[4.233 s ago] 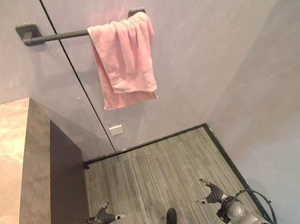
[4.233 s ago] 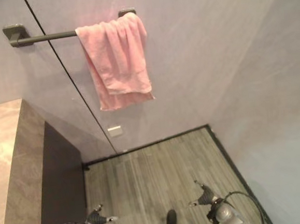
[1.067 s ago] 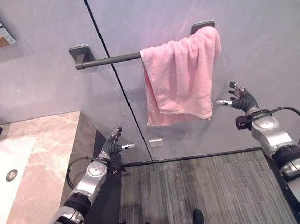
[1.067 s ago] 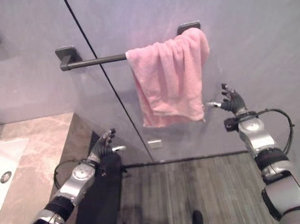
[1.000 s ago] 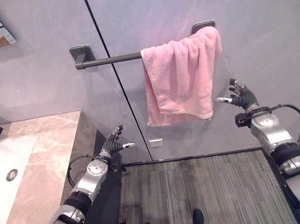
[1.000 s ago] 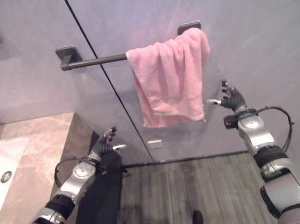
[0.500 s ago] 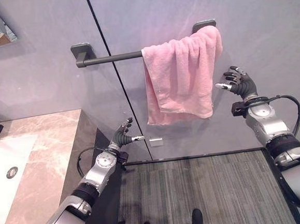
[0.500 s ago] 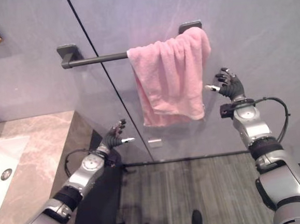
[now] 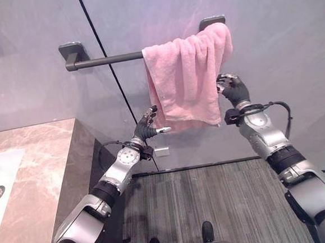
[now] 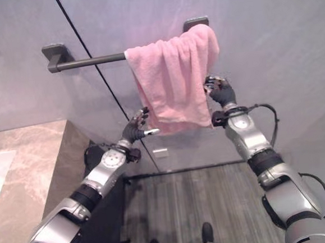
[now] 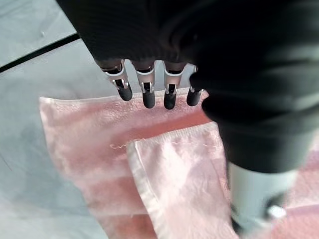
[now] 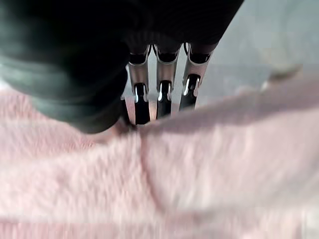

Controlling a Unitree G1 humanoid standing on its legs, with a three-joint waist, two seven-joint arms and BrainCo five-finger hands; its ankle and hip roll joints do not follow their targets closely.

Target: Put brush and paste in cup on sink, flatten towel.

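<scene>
From the left eye view, the pink towel hangs bunched at the right end of the dark rail, leaving the rest of the bar bare; the left hand sits just left of the towel's lower left corner with fingers relaxed and the thumb out, holding nothing. In the right eye view the right hand is up against the towel's right edge, fingers curling toward the cloth. The left wrist view shows straight fingers in front of a folded-over layer of the towel, not yet closed. In the right wrist view the fingertips go behind the pink edge, so I cannot tell whether they grip. To do this well, I would pin the right edge and draw the left corner along the rail, slowly, so the folds open.
</scene>
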